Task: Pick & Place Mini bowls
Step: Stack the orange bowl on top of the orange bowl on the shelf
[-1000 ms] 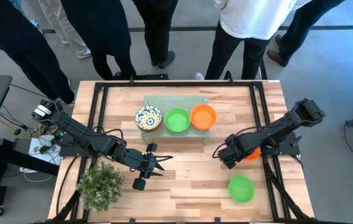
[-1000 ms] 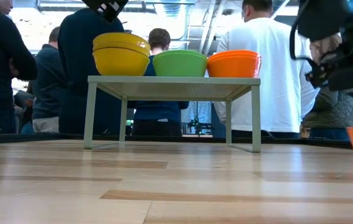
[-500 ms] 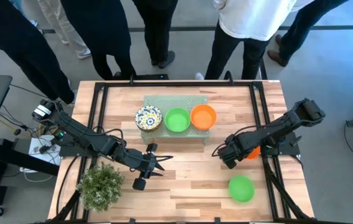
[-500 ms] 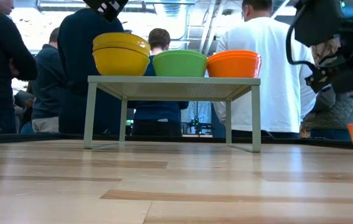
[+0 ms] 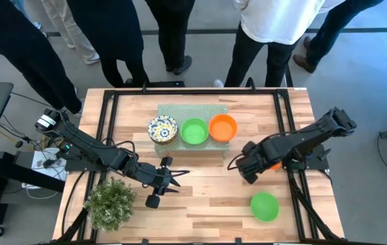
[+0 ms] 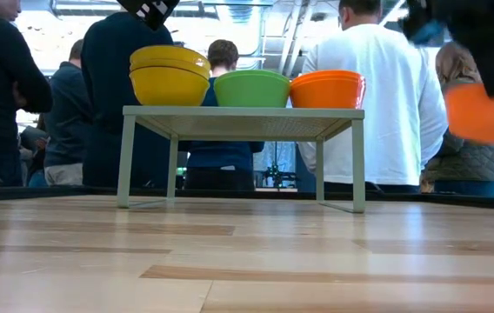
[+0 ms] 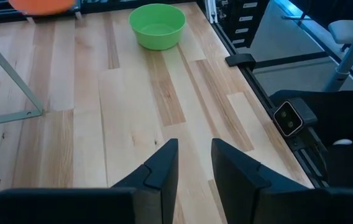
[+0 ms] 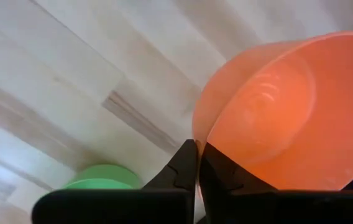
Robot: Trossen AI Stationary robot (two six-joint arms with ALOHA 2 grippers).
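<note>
My right gripper (image 5: pixel 263 165) is shut on an orange-red mini bowl (image 5: pixel 274 165), which is held above the table's right part; in the low view the bowl (image 6: pixel 488 111) hangs at about the rack's height. A green mini bowl (image 5: pixel 264 205) rests on its base near the table's near right. On the pale green perforated rack (image 5: pixel 187 112) stand a floral stack (image 5: pixel 163 128), a green stack (image 5: pixel 194 131) and an orange stack (image 5: pixel 223 127). My left gripper (image 7: pixel 194 163) waits, slightly open and empty, at the near left of centre (image 5: pixel 178 178). My right gripper pinches the orange bowl's rim (image 8: pixel 199 135), one finger inside the bowl and one outside on its wall. The fingers come from above. The bowl is lifted clear of the table, with its inside (image 8: pixel 270 118) open to the wrist view.
A small bushy plant (image 5: pixel 110 201) stands at the near left corner. Black rails (image 5: pixel 289 136) run along the table's left and right sides. Several people stand beyond the far edge (image 5: pixel 268 27). Bare wood (image 5: pixel 207 204) lies between the grippers.
My right gripper has risen and gone a little toward the table's left, carrying the orange bowl, which sat on the table a second ago and now hangs clear of it at rack height.
</note>
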